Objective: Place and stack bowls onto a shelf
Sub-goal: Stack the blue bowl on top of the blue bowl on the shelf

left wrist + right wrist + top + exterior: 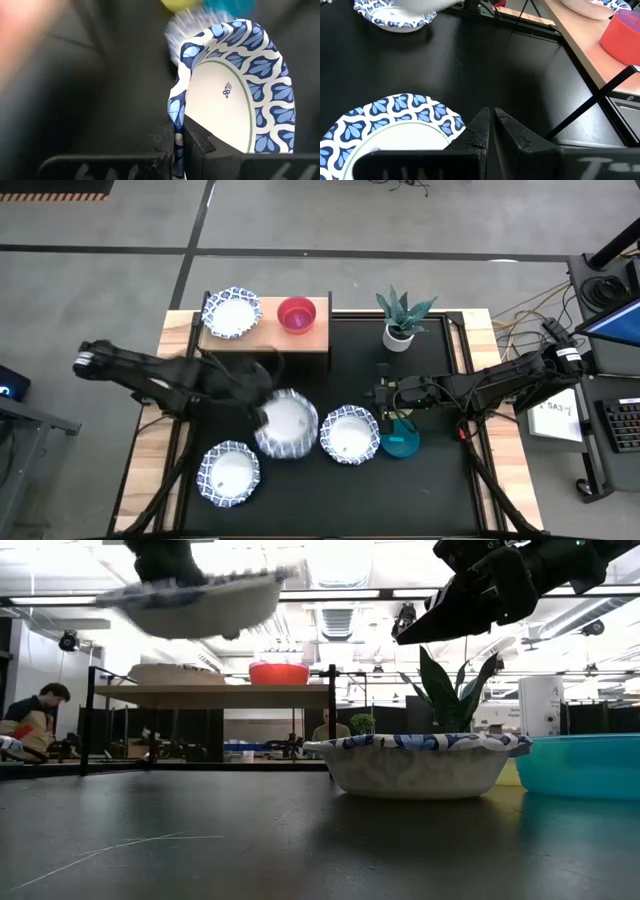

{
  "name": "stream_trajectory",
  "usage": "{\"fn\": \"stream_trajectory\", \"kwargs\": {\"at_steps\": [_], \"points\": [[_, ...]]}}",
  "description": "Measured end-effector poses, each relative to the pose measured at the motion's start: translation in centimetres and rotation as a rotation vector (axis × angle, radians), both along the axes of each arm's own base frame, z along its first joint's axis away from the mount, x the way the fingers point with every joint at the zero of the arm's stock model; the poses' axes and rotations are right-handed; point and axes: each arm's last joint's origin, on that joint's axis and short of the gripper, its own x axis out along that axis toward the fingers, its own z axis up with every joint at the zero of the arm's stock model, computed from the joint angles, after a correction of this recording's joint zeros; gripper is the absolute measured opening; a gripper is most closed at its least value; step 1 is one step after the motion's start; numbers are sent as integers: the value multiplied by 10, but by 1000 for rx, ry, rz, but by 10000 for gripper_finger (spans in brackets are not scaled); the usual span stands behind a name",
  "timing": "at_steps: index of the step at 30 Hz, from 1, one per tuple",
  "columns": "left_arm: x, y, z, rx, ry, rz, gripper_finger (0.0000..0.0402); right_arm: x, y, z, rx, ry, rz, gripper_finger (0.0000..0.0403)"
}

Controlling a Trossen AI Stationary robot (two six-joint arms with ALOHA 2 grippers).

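Note:
My left gripper point(266, 410) is shut on a wide white bowl with a blue-patterned rim point(288, 425) and carries it above the mat, higher than the shelf board in the low view point(195, 600). The light-wood shelf point(318, 340) bears another wide bowl point(231, 312) and the red bowl point(297, 315). Two more wide bowls point(228, 474) point(350, 434) and the teal bowl point(402, 444) sit on the black mat. My right gripper point(384, 396) is shut and hovers over the mat beside the teal bowl. A yellow bowl point(177, 4) shows partly; the purple one is out of view. My left gripper pinches the wide bowl by its wavy blue rim point(176, 125), one finger inside point(200, 142) and one outside point(161, 142) the wall. The bowl is lifted clear of the mat and hangs out roughly level beyond the fingers point(195, 600).
A small white pot with a green spiky plant point(400, 320) stands at the mat's far edge, right of the shelf. The shelf's black legs point(592, 102) rise from the mat. Bare mat lies along the near edge point(330, 500). People sit in the room behind point(35, 715).

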Motion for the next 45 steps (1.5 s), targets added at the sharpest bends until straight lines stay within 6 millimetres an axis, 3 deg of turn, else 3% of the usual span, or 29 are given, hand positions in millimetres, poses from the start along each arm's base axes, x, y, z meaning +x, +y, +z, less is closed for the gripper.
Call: {"fn": "stream_trajectory", "kwargs": {"at_steps": [8,14,19,27,45], "points": [[-67,58,81,270,-149,542,0,0,0,1,-5,-8,3,13],[-102,95,107,341,-147,789,0,0,0,1,-7,-8,3,13],[-115,122,108,381,-60,939,0,0,0,1,-2,-8,1,13],[-116,160,87,275,77,968,0,0,0,1,17,-10,-8,13],[-105,177,77,259,132,984,0,0,0,1,41,-13,-18,13]]}}
